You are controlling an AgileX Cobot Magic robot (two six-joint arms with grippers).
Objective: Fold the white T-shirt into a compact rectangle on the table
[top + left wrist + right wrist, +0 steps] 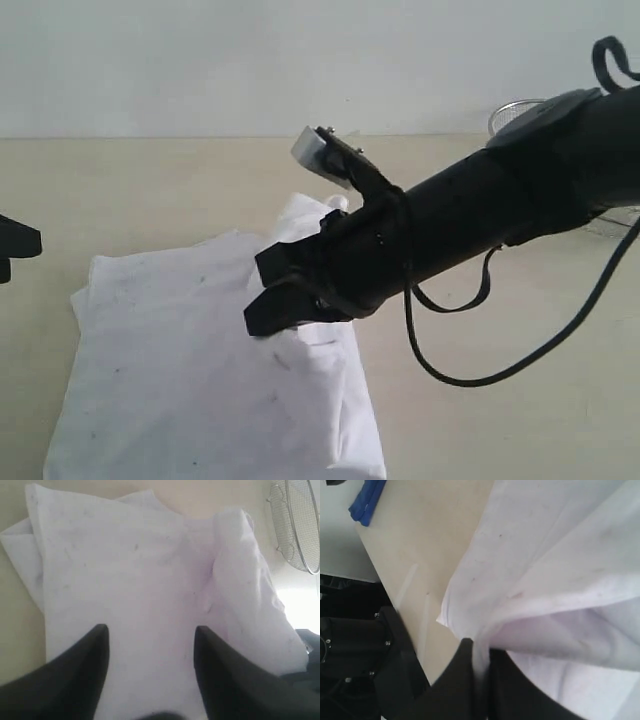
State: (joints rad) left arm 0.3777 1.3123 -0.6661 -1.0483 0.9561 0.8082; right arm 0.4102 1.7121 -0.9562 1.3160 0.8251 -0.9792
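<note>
Wire-mesh basket (pixel 512 115) sits far right at the back, just under the plain white wall (pixel 250 60), mostly hidden in the exterior view. Left wrist view shows its silver rim and mesh, nothing visible inside. Blue strap-like thing (pixel 367 501) in right wrist view; can't tell what it is.

Your right arm (pixel 480 215) was a thick, matte black tube, growing broader toward three o'clock in the exterior view. A thin black cable (pixel 500 372) hung in a loop beneath it toward five o'clock, and a second black loop (pixel 610 60) curled at two o'clock. A pale grey block (pixel 318 155) with small screw heads sat on a black bracket above the wrist, near twelve o'clock. Your right gripper (pixel 257 293) had two blunt, wedge-shaped black fingers. Your left gripper (pixel 150 635) showed the same smooth black fingers (pixel 75 680), tapering to rounded tips.
</note>
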